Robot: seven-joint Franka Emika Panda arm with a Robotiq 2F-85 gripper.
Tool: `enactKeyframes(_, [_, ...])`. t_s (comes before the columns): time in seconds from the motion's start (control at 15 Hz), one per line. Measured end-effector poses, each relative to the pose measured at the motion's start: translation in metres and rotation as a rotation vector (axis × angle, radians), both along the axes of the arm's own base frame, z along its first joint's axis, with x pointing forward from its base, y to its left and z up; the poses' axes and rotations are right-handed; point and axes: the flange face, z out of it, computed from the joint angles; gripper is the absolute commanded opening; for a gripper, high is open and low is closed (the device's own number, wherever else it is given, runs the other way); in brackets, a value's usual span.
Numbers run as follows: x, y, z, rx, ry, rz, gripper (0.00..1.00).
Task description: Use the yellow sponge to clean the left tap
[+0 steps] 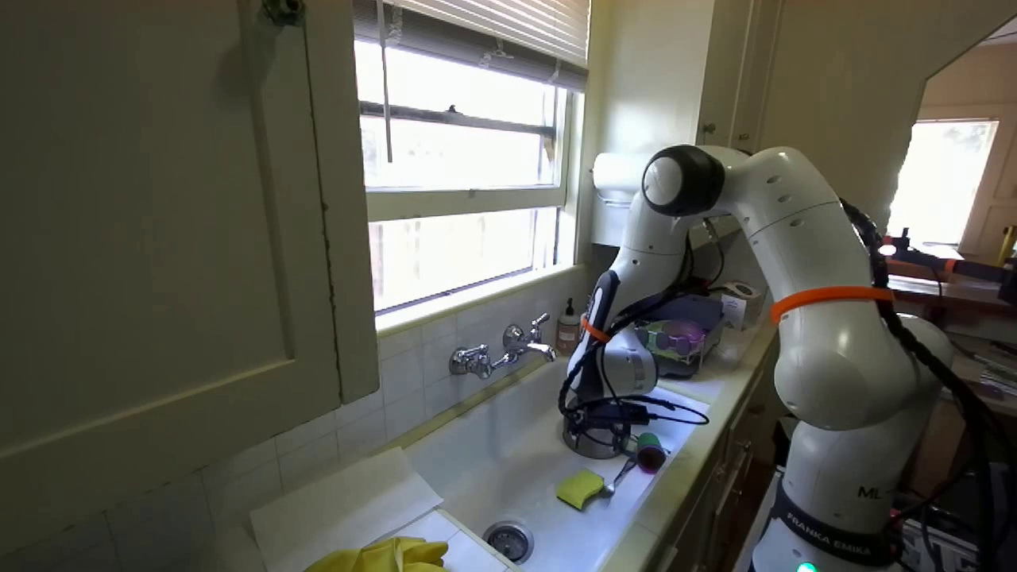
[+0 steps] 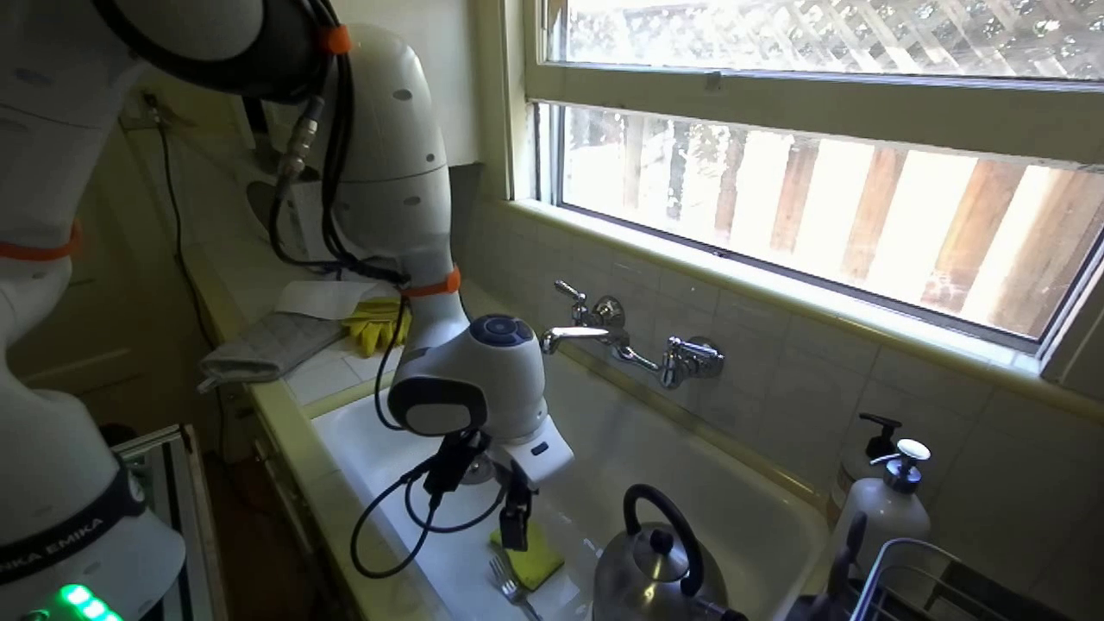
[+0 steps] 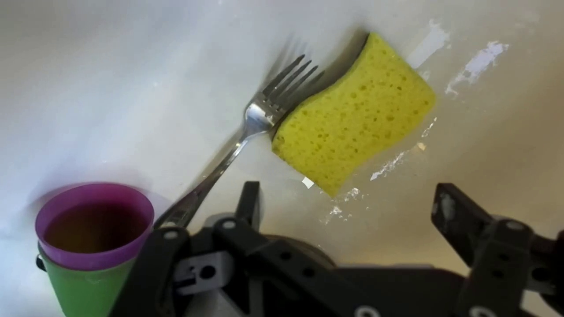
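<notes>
two fingers (image 3: pixel 462 220) stand far apart with nothing gripped between them, so the pincer (image 3: pixel 346 193) is spread and free, and the yellow sponge (image 3: pixel 354 116) lies in the sink (image 3: pixel 132 110), below the pincer and ahead of it, on the side towards the drain (image 1: pixel 509 542). the coming move seems to turn on that offset and on a slant: in the wrist view the sponge's long axis runs diagonally to the line across the fingers, the near end just ahead of the gap, the far end leaning off forward and right. i judge the pincer should edge forward, twist to straddle the narrow width, then drop. a fork (image 3: pixel 257 119) lies along the sponge's long edge, left of the pincer's path, so close that i cannot tell whether they touch; a finger lowered there could snag it. stacked cups (image 3: pixel 94 259) stand further left, apart from the sponge. the wrist view gives slant and gap but no faucet; both exterior views show the faucet (image 1: pixel 534 347) on the wall, higher than the pincer, with the left tap (image 1: pixel 474 361) (left as faced from the sink's front) at one end. in an exterior view the kettle (image 2: pixel 655 565) shows plainly, near the pincer on the side away from the drain, while the fingers there blend into one dark shape
</notes>
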Motion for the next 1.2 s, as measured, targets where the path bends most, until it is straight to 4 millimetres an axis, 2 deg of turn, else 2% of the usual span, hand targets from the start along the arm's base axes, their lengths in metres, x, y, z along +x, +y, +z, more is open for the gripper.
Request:
enactKeyframes(0.4, [0.008,0.0,-0.04,0.003,0.025,0.029,1.0])
enactKeyframes(0.8, [0.019,0.006,-0.07,-0.003,0.04,0.055,1.0])
enactKeyframes(0.93, [0.024,0.008,-0.078,-0.003,0.039,0.061,0.94])
enactKeyframes(1.0, [0.026,0.009,-0.081,-0.004,0.039,0.064,0.81])
enactKeyframes(1.2, [0.032,0.012,-0.09,-0.006,0.038,0.075,0.53])
